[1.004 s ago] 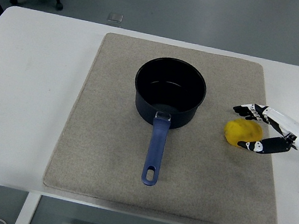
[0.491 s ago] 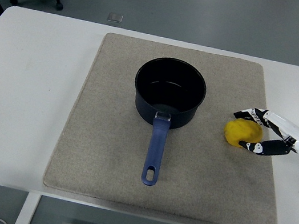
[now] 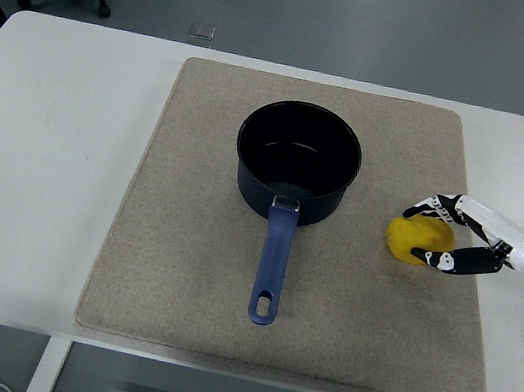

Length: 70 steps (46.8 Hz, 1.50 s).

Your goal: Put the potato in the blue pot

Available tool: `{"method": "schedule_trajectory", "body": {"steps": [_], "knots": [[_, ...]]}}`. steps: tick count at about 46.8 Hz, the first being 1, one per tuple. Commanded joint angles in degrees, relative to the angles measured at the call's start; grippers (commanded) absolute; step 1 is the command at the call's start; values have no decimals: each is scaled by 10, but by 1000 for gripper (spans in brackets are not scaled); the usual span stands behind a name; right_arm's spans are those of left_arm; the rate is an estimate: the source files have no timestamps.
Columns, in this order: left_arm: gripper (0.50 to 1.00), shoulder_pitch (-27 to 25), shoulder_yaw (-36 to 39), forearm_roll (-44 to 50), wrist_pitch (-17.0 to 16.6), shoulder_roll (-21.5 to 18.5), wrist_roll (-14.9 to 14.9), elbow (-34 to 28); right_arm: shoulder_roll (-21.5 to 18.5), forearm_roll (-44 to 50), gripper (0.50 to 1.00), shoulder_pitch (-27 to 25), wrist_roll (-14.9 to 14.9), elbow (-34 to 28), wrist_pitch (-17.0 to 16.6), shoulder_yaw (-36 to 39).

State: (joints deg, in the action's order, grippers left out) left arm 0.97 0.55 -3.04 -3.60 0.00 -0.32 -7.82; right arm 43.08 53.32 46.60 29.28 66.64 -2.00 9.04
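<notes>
Yellow and rounded, the potato [image 3: 418,241] lies on the beige mat [image 3: 177,273], to the right of the blue pot [image 3: 297,162] and clear of its wall. Head view: the right hand [image 3: 458,238] enters from the right edge, its fingers [image 3: 432,202] curled over the far side and the thumb pressed on the near side, so the potato is enclosed. Compared with one second ago, the fingers have closed further and the potato has shifted slightly left. It remains on the mat. Judgement: grasp is nearly secured; lifting comes next. The pot appears empty, its handle pointing to the near edge.
</notes>
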Motion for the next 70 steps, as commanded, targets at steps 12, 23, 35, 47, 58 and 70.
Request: {"method": "schedule_trajectory", "body": {"steps": [12,23,35,47,58,70], "knots": [[996,0,1,0,0,0,1,0,-1,2,507,-8,15,0,0,-2],[996,0,0,0,0,0,0,0,-2,3,500,-9,15,0,6,-2],[996,0,0,0,0,0,0,0,-1,2,500,-8,15,-6,6,-1],[996,0,0,0,0,0,0,0,-1,-3,500,-5,18,-14,6,5],[996,0,1,0,0,0,1,0,7,-9,500,2,19,-13,0,12],[996,0,1,0,0,0,0,0,11,-35,500,37,20,-9,-5,12]]}}
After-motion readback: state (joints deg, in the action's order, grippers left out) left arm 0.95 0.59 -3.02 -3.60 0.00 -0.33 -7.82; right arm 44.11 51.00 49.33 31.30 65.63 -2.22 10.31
